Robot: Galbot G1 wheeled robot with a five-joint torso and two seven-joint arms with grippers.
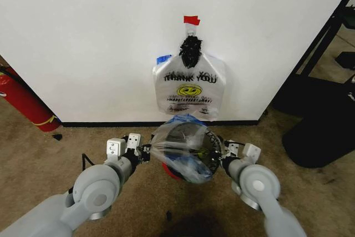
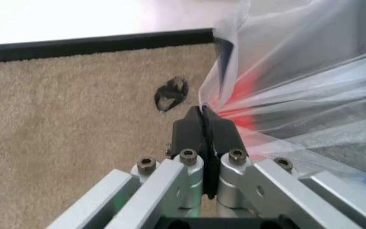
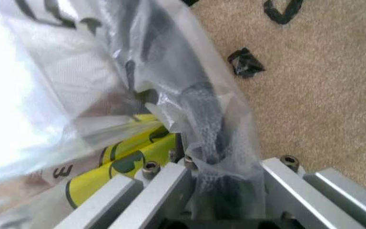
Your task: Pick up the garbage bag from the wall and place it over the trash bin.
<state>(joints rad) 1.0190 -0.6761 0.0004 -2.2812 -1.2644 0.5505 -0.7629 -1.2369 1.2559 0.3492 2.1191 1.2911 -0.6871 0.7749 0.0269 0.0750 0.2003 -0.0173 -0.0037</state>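
The see-through garbage bag [image 1: 186, 151] is stretched open between my two grippers, low above the carpet in front of the white wall [image 1: 83, 37]. It drapes over the trash bin, whose black mesh and red base [image 1: 172, 171] show through the plastic. My left gripper [image 1: 148, 151] is shut on the bag's left edge; in the left wrist view its fingertips [image 2: 203, 117] pinch the film [image 2: 297, 71]. My right gripper [image 1: 220, 154] holds the right edge. In the right wrist view, crinkled plastic [image 3: 75, 81] with a yellow print covers its fingers [image 3: 211, 138].
A white "THANK YOU" smiley bag [image 1: 189, 90] hangs on the wall under red tape [image 1: 191, 20]. A red fire extinguisher [image 1: 25, 101] leans at the left. Black furniture [image 1: 321, 131] stands at the right. Small black scraps [image 2: 170, 93] lie on the carpet.
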